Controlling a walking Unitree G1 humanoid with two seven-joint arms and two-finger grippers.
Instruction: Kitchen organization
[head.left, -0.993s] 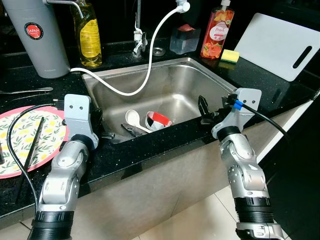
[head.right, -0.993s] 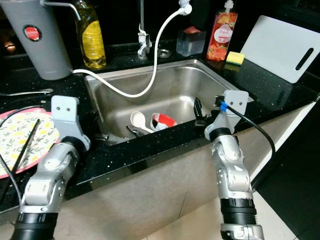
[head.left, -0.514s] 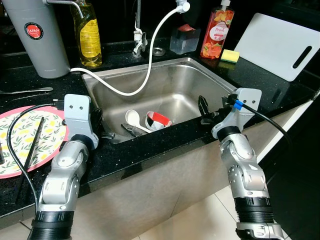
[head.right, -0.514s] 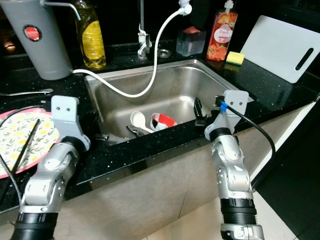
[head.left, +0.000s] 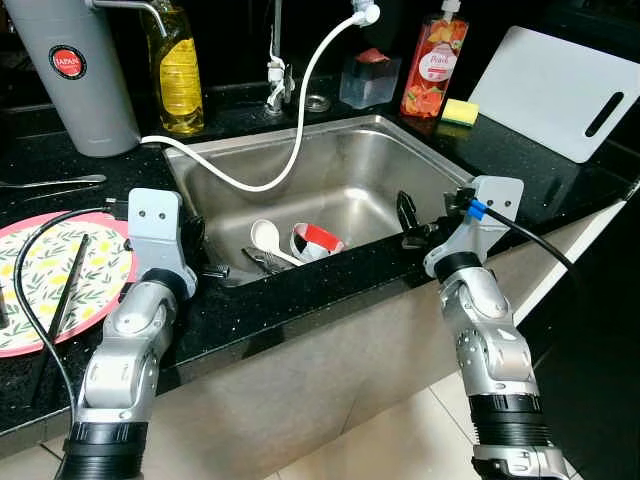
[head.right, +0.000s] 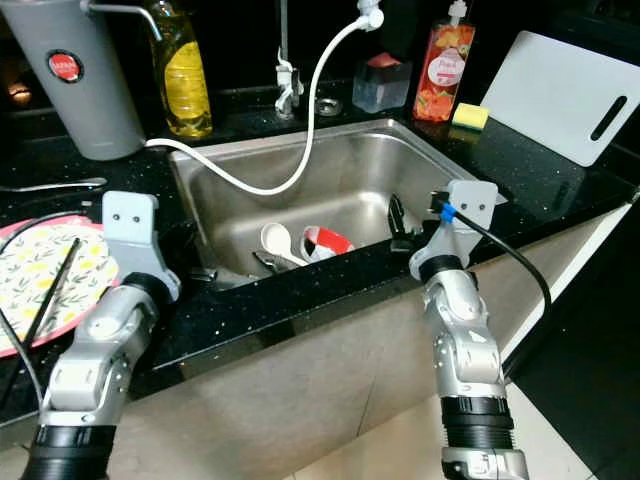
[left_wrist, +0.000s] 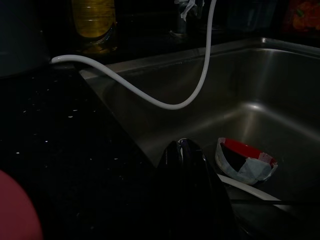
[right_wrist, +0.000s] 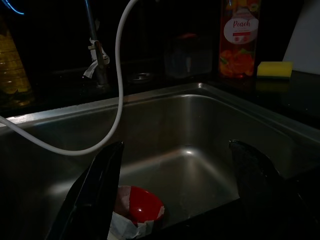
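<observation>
The red-and-white bowl (head.left: 317, 241) lies tipped on the sink (head.left: 350, 160) floor near the front wall, beside a white spoon (head.left: 266, 237). My right gripper (right_wrist: 175, 190), fingers spread apart, hovers at the front rim's right end, nearer the bowl. My left gripper (left_wrist: 182, 155), fingers together, rests at the front-left corner.

Before us the stainless steel sink (head.left: 400, 165) holds a red and white bowl (head.left: 316, 241) with a white spoon (head.left: 266, 237) to its left. A floral pink-rimmed plate (head.left: 45, 275) lies on the counter left of it; a white cutting board (head.left: 560, 90) lies right.
</observation>
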